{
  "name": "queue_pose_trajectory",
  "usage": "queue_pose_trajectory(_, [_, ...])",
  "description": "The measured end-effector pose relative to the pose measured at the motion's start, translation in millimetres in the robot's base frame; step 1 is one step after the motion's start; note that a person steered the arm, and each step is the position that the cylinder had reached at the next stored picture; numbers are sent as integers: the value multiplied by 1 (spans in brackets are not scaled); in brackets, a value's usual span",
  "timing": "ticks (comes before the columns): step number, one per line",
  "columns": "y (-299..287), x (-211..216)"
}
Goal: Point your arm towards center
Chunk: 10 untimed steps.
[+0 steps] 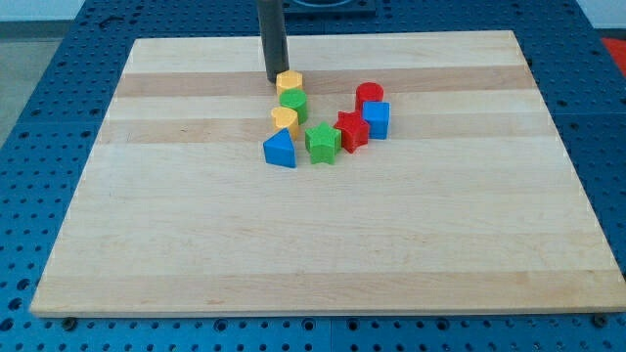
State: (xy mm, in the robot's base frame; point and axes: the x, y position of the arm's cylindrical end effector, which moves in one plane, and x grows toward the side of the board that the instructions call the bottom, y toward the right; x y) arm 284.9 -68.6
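Observation:
My tip (275,79) rests on the wooden board (323,244) near the view's top, just left of and touching or nearly touching a yellow hexagonal block (290,81). Below that block lie a green cylinder (293,102), a yellow heart-shaped block (285,119) and a blue triangular block (280,150). To their right sit a green star block (323,142), a red star block (352,129), a blue cube (377,118) and a red cylinder (370,95). Together the blocks form a U-shaped cluster.
The board lies on a blue perforated table (39,117) that surrounds it on all sides. The dark rod (271,34) rises straight up out of the view's top.

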Motion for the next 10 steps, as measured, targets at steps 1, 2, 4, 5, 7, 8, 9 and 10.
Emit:
queue_pose_trajectory(1, [0, -7])
queue_pose_trajectory(2, [0, -23])
queue_pose_trajectory(4, [7, -27])
queue_pose_trajectory(5, [36, -37])
queue_pose_trajectory(7, [81, -46])
queue_pose_trajectory(8, [106, -34])
queue_pose_trajectory(9, [121, -15])
queue_pose_trajectory(10, [124, -9])
